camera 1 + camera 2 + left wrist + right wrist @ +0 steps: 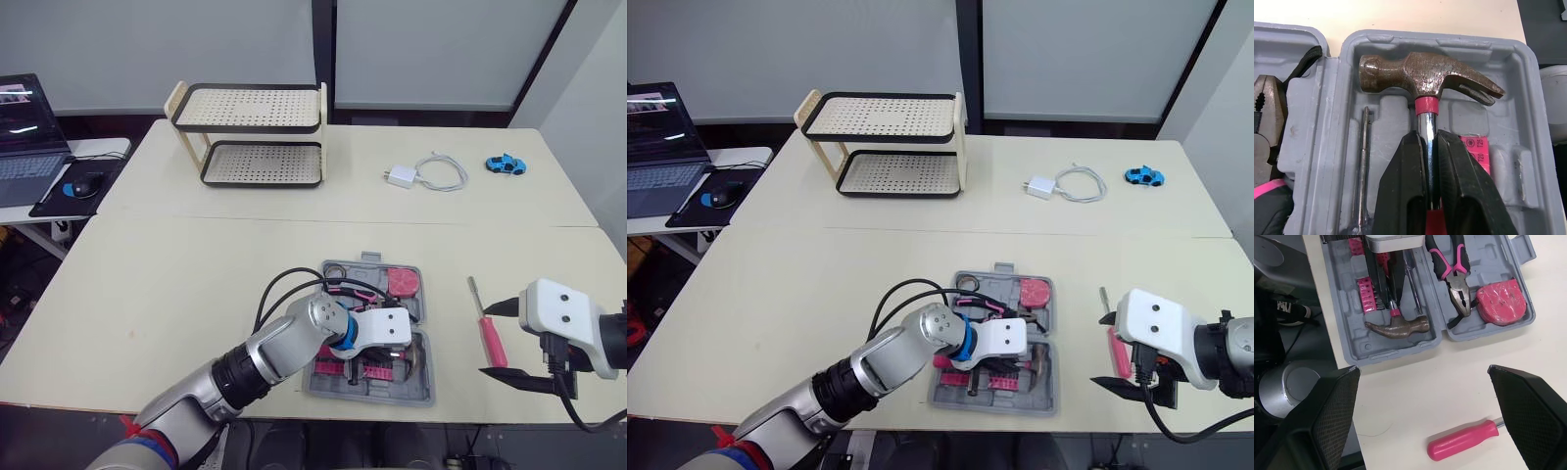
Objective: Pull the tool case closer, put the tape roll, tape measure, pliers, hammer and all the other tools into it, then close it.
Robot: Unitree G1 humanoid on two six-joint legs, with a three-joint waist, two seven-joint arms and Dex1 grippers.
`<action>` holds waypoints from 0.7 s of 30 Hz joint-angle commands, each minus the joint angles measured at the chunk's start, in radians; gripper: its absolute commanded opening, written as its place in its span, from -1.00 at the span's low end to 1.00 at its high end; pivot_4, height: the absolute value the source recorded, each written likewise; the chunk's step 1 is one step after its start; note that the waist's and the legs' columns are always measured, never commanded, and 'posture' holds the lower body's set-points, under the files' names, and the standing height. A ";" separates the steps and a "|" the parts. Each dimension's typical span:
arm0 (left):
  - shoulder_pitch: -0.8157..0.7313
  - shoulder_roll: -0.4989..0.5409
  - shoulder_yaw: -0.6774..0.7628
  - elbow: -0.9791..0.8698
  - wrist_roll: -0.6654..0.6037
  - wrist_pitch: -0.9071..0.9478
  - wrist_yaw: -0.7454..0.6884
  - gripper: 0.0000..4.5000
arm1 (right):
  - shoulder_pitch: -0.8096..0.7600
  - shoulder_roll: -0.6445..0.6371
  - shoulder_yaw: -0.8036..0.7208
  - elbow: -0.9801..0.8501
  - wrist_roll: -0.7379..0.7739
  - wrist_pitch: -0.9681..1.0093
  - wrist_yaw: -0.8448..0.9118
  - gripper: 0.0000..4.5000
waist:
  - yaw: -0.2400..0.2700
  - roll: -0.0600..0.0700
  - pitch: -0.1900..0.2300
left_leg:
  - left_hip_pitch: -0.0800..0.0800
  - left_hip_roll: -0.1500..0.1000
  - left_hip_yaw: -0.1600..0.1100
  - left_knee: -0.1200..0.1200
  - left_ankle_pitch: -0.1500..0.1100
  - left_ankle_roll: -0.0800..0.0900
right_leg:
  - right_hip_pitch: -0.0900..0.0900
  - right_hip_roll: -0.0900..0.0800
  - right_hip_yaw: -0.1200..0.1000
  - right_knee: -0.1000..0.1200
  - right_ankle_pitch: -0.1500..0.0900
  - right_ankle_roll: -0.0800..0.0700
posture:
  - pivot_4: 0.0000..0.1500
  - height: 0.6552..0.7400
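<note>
While the hammer (1425, 73) is being set into the near half of the open case (1347, 313), its shaft is clamped just below the head between the closed fingers of the left gripper (1430, 139). The head is seen lying in its moulded recess at the right end of that half. The pliers (1452, 269) and tape measure (1501, 296) are lodged in the far half. The case is placed at the near edge of the table (196, 294), at the middle. To its right, a screwdriver (1463, 439) is left on the table, and the right gripper (1422, 369) is held above it with its fingers wide apart.

Trouble is judged likeliest at release. If the shaft is let go askew, it may be left proud of its groove and the lid blocked. If the case is pushed during withdrawal, it could be slid off the near edge.
</note>
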 commanded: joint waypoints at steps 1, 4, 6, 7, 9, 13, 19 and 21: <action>-0.010 -0.023 -0.005 -0.001 0.008 -0.018 0.005 -0.98 | -0.003 0.000 -0.016 -0.025 0.008 0.002 -0.002 1.00 | 0.000 0.000 0.000 | 0.000 0.000 0.000 0.000 0.000 0.000 | 0.000 0.000 0.000 0.000 0.000 0.000 | 1.00 1.00; -0.010 -0.033 -0.002 0.013 0.010 -0.010 0.008 -0.98 | -0.005 -0.001 -0.017 -0.024 0.011 0.003 -0.001 1.00 | 0.000 0.000 0.000 | 0.000 0.000 0.000 0.000 0.000 0.000 | 0.000 0.000 0.000 0.000 0.000 0.000 | 1.00 1.00; -0.013 -0.030 -0.005 0.016 0.015 -0.010 0.003 -0.98 | -0.006 -0.002 -0.018 -0.023 0.012 0.004 0.000 1.00 | 0.000 0.000 0.000 | 0.000 0.000 0.000 0.000 0.000 0.000 | 0.001 0.000 0.000 0.000 0.000 0.000 | 1.00 1.00; -0.013 -0.033 -0.001 0.016 0.014 -0.002 0.004 -0.98 | -0.006 -0.002 -0.018 -0.022 0.011 0.003 0.001 1.00 | 0.000 0.000 0.000 | 0.000 0.000 0.000 0.000 0.000 0.000 | 0.001 0.000 0.000 0.000 0.000 0.000 | 1.00 1.00; -0.015 -0.037 0.005 0.015 0.014 0.004 0.008 -0.82 | -0.006 -0.003 -0.020 -0.020 0.010 0.002 0.003 1.00 | 0.000 0.000 0.000 | 0.000 0.000 0.000 0.000 0.000 0.000 | 0.001 0.000 0.000 0.000 0.000 0.000 | 1.00 1.00; -0.025 -0.035 0.045 -0.035 -0.009 0.050 0.008 -0.25 | -0.011 -0.003 -0.021 -0.020 0.013 0.003 0.003 1.00 | 0.000 0.000 0.000 | 0.001 0.000 -0.001 0.001 0.000 0.000 | 0.002 0.000 0.000 0.000 0.000 0.000 | 1.00 1.00; -0.044 -0.013 0.120 -0.159 -0.073 0.150 -0.009 0.53 | -0.021 0.000 -0.015 -0.021 0.020 0.002 -0.002 1.00 | 0.000 0.000 0.000 | 0.001 0.001 -0.002 0.001 0.000 0.000 | 0.003 0.000 0.000 0.000 0.000 0.000 | 1.00 1.00; -0.052 -0.001 0.155 -0.197 -0.113 0.179 -0.022 0.81 | -0.031 0.002 -0.010 -0.022 0.027 0.004 -0.006 1.00 | -0.001 0.000 0.000 | 0.001 0.002 -0.002 0.001 0.000 -0.001 | 0.003 0.000 0.000 -0.001 0.000 0.000 | 1.00 1.00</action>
